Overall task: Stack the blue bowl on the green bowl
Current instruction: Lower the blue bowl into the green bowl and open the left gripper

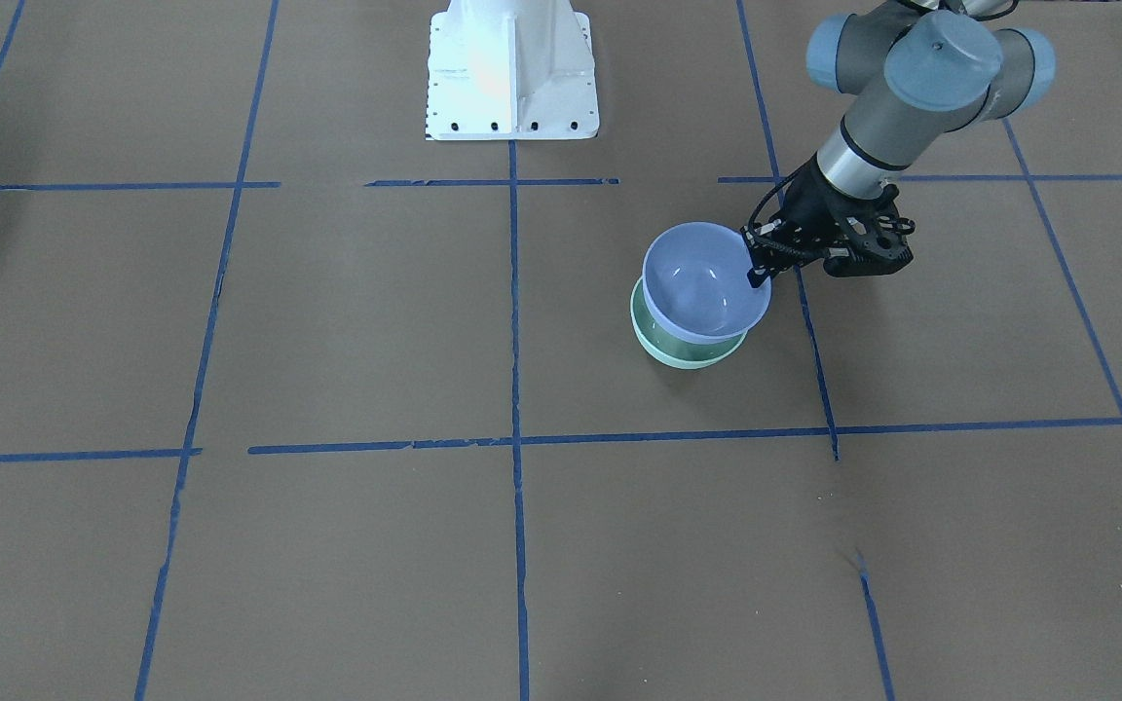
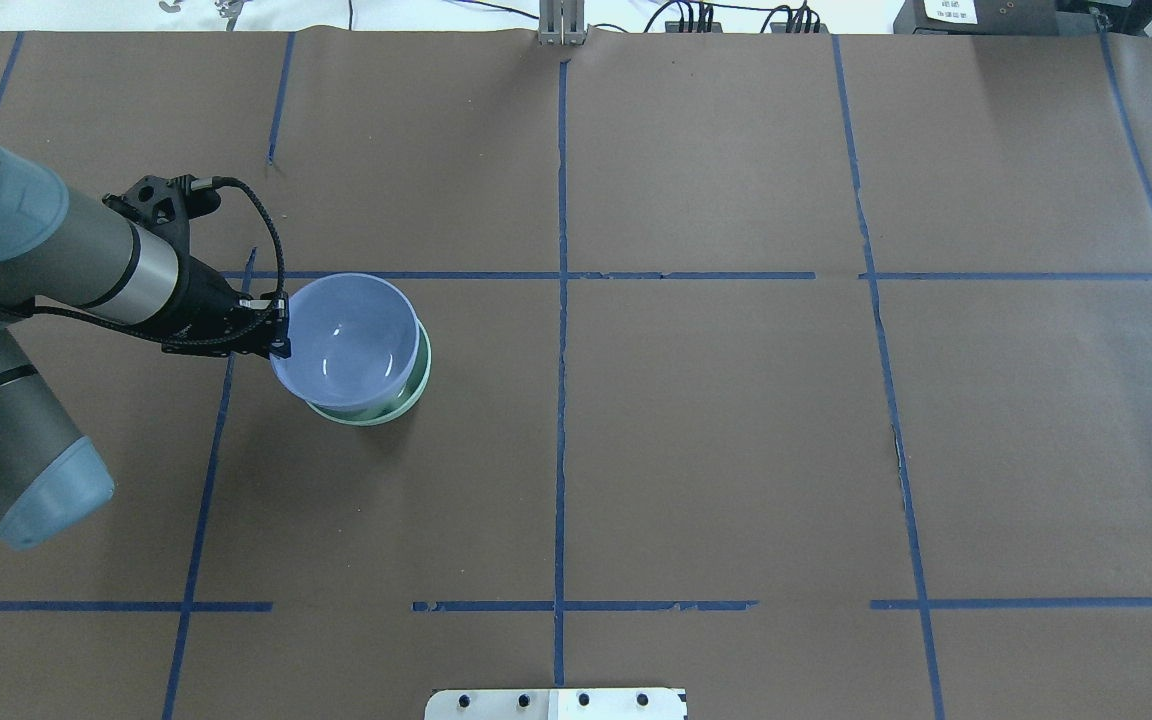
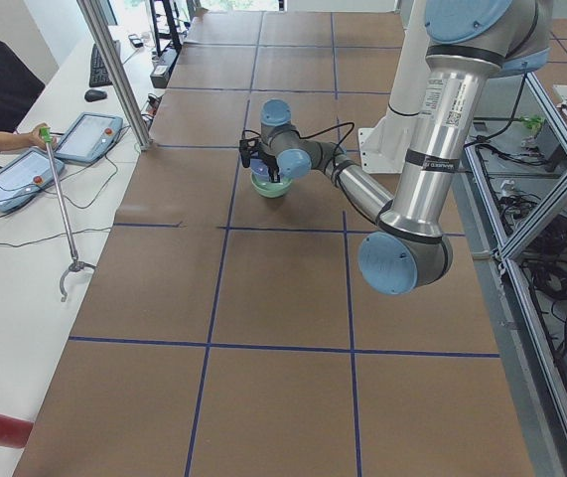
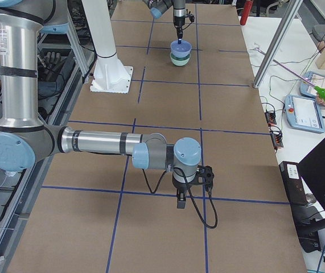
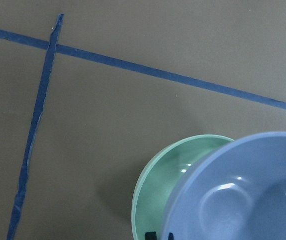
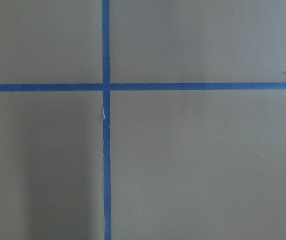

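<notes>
The blue bowl [image 1: 702,282] hangs over the green bowl [image 1: 688,354], slightly offset toward the robot's base; whether they touch I cannot tell. My left gripper [image 1: 759,276] is shut on the blue bowl's rim on the side nearest its arm. In the overhead view the left gripper [image 2: 279,345] pinches the blue bowl [image 2: 346,340], and the green bowl [image 2: 378,412] peeks out below it. The left wrist view shows the green bowl [image 5: 163,185] partly covered by the blue bowl [image 5: 253,195]. My right gripper [image 4: 180,202] points down at the bare table far from the bowls; it is open.
Brown paper with blue tape lines [image 2: 561,300] covers the table. The white robot base [image 1: 512,73] stands at the table's edge. An operator's tablets [image 3: 55,149] lie on a side bench, and a person holds a grabber stick.
</notes>
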